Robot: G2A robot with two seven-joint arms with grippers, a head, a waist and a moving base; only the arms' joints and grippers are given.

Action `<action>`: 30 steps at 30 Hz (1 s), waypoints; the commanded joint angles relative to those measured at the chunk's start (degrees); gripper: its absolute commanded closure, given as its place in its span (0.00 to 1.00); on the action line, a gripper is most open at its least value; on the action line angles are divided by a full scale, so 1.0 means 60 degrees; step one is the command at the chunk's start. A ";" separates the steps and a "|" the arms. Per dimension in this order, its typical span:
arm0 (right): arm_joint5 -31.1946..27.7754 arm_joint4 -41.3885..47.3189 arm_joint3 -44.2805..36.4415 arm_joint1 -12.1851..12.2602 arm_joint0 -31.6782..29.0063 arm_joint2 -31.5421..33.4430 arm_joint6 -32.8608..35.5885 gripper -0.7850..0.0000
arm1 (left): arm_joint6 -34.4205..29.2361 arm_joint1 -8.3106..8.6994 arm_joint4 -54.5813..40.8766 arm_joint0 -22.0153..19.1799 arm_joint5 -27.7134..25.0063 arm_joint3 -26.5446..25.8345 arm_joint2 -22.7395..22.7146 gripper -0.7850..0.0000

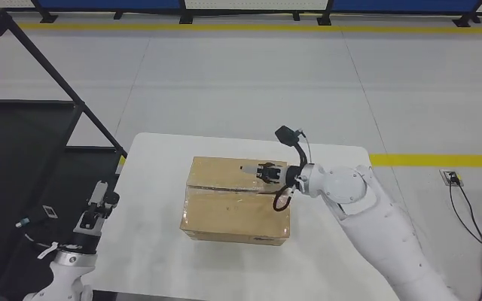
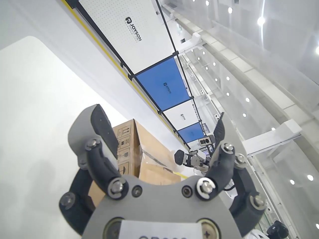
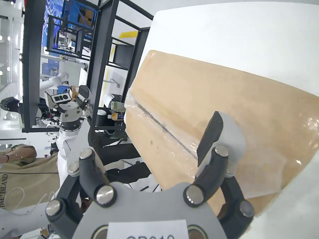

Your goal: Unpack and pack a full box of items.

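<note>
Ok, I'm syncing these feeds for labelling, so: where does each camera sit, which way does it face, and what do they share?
Top view: above the arms, looking down at the table and box; both arms show.
Left wrist view: on the left wrist, aimed along the table and upward; own open fingers show.
Right wrist view: on the right wrist, facing the box's taped top; own fingers show.
Shared: all three show the box.

Cardboard box [image 1: 236, 203]: plain tan, with black printed symbols on one side, and the seam tape [image 3: 159, 125] was clear and glossy. The table [image 1: 151, 226] was white, the floor [image 1: 226, 75] pale grey with a yellow line [image 1: 422, 159]. Left gripper [image 2: 162, 128] was matte grey with black pads [image 2: 103, 128]. Wall panels [image 2: 162, 85] alternated blue and dotted white.
</note>
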 commanded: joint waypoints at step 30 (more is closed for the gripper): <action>-0.0320 0.2280 -0.0005 0.0311 -0.1003 0.1265 0.1042 0.00 | 0.0311 0.0045 0.0662 -0.0185 0.0184 0.0037 0.0837 0.00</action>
